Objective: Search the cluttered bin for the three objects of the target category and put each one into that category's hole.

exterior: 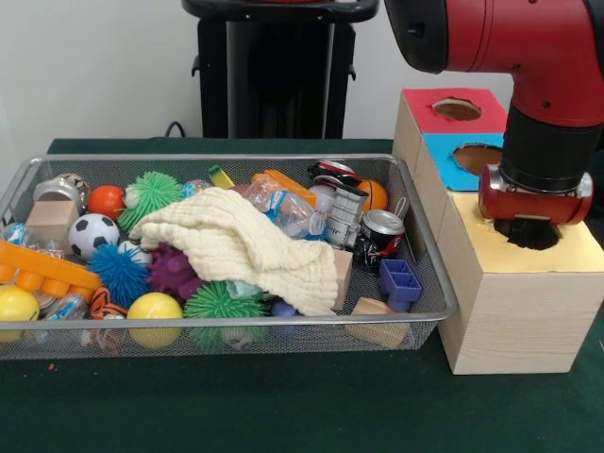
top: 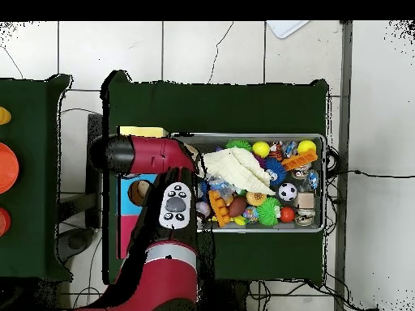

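- So, the biggest thing is the red and black arm [exterior: 528, 66]. It bends down over the wooden box [exterior: 514, 302], which stands just beside the wire bin [exterior: 429, 283].
- Next comes the wire bin, full of toys and junk, on the green table cloth [exterior: 283, 406].
- The wooden box has three colored tops in a row: red [exterior: 420, 115] farthest from the camera, blue [exterior: 448, 165] in the middle, and yellow [exterior: 576, 250] nearest. Each top has a hole.
- The gripper [exterior: 530, 231] sits right at the hole in the yellow top. Its end is dipped into the dark hole, so I cannot tell if it is shut empty or holding something.
- A cream cloth [exterior: 241, 241] lies across the middle of the bin, on top of other things.
- An orange block [exterior: 42, 269] with bumps rests at the bin end far from the box.
- Crushed cans [exterior: 382, 236] lie in the bin end near the box.
- A soccer ball [exterior: 92, 233] sits just behind the orange block.
- Spiky balls, green [exterior: 151, 193], blue [exterior: 121, 272] and purple [exterior: 175, 272], lie around the cloth.
- A yellow ball [exterior: 154, 307] rests against the bin's front wall.
- A small blue square cup [exterior: 400, 281] sits in the bin corner close to the box.
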Controlling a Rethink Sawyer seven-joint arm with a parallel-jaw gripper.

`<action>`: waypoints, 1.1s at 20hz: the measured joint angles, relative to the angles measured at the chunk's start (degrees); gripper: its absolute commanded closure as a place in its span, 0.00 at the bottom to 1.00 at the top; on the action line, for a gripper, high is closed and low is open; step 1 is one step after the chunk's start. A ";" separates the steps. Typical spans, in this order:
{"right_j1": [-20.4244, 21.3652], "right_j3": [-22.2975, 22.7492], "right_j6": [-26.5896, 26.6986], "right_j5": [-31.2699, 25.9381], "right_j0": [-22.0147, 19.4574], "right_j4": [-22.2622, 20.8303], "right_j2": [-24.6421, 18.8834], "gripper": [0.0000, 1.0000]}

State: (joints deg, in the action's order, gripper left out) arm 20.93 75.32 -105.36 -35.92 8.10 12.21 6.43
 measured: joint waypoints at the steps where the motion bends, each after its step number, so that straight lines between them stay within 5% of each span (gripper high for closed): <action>1: 0.14 0.07 0.00 -0.01 0.00 0.00 0.00 1.00; 22: 7.30 -1.39 0.00 -9.51 0.02 -0.13 0.50 1.00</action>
State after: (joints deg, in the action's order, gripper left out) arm 28.23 73.93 -105.36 -45.44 8.12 12.08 6.94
